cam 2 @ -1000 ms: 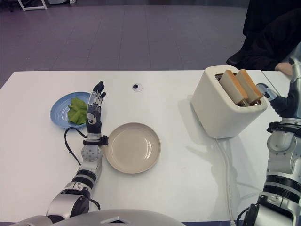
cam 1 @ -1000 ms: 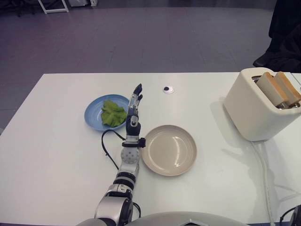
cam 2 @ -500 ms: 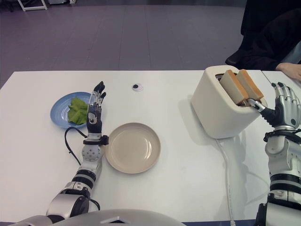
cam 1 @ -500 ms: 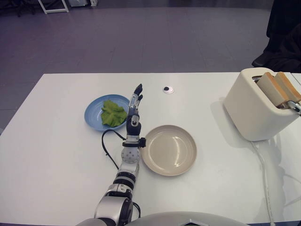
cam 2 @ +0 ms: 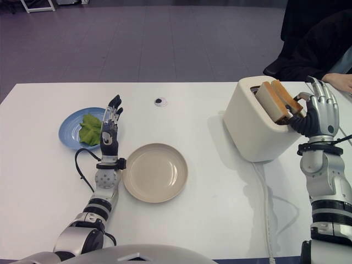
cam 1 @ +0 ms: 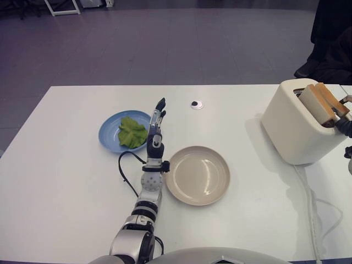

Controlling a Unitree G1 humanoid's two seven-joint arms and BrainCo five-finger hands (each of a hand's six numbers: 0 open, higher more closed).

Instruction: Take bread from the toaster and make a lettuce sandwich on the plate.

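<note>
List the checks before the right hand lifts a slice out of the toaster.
1. Bread slices stand up out of the toaster: ok, two of them.
2. Right hand is at the slices: ok, at the toaster's top right side.
3. Right hand has a firm hold on a slice: cannot tell.
4. Plate is free for bread: ok, nothing on it.
5. Left hand is out of the way: ok, open, holding nothing, beside the plate's left rim.
6. Lettuce is ready: ok, on the blue dish.
</note>
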